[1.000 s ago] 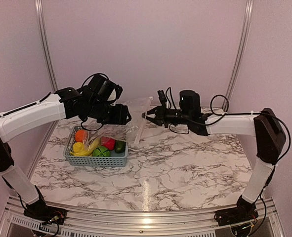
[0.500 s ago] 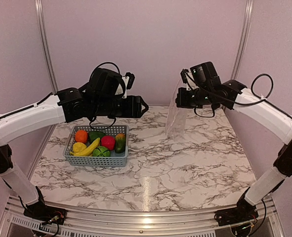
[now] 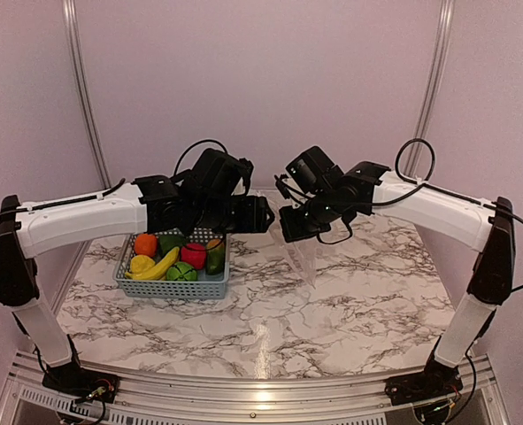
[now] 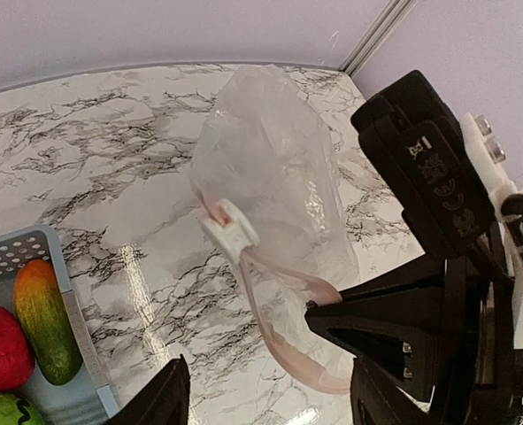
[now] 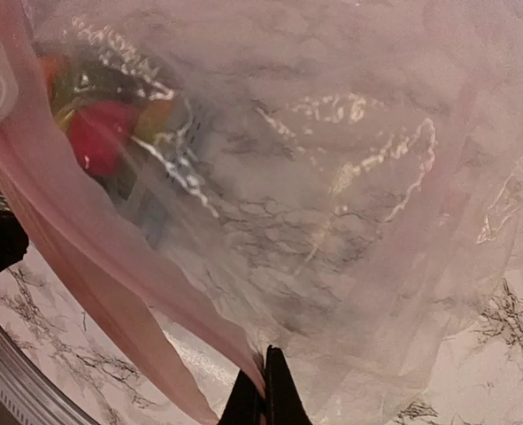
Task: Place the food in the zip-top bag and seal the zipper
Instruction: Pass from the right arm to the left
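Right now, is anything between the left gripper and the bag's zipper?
Nothing visible does. The zipper hangs freely ahead of the open left gripper. The right gripper, shut on the bag, sits close beside that path.

White arm shells (image 3: 75, 217); black joints (image 3: 13, 266); looping black cables (image 3: 418, 141).

Food (image 3: 193, 255) in basket (image 3: 168, 289) — zip-top bag (image 4: 270, 168) to its right.
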Robot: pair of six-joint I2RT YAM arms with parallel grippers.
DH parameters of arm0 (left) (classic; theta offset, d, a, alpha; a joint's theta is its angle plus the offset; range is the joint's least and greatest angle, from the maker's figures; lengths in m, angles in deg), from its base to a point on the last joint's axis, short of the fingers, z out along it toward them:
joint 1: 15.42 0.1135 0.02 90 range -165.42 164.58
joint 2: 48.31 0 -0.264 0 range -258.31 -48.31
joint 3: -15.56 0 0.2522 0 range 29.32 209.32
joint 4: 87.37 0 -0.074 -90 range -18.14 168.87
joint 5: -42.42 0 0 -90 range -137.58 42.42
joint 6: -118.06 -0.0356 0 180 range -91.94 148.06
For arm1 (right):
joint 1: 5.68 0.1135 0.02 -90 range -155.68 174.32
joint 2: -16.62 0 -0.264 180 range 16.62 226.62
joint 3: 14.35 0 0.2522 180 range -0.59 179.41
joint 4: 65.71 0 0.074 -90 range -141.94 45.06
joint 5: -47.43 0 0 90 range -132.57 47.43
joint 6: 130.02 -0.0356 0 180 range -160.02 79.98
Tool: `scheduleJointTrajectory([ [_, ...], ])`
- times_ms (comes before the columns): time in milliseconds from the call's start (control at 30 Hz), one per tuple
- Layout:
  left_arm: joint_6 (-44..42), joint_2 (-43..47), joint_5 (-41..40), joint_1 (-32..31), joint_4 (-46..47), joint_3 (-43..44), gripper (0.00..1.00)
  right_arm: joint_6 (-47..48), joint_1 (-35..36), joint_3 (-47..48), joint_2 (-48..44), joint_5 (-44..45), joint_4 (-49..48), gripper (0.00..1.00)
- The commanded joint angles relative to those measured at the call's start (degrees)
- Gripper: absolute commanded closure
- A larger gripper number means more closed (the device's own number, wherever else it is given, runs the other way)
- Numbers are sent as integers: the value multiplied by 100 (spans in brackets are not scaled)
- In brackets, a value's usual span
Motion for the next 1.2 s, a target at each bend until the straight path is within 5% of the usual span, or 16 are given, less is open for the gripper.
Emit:
scheduleJointTrajectory([
  [0, 515, 25, -260, -41, -134, -65, 37, -134, 0, 375, -48, -175, 95, 100],
  [600, 908, -237, 301, -41, 851, -483, 44, -394, 3, 543, -106, -581, -33, 100],
  [767, 1046, -519, 270, -40, 849, -359, 59, -464, 0, 602, -286, -468, 121, 100],
  [967, 1399, -409, -183, -40, 818, -636, 99, -424, -1, 1266, -302, 535, 1197, 100],
  [1167, 1640, -239, -250, -57, 1117, -712, 100, -557, 4, 852, -484, 705, 1137, 85],
])
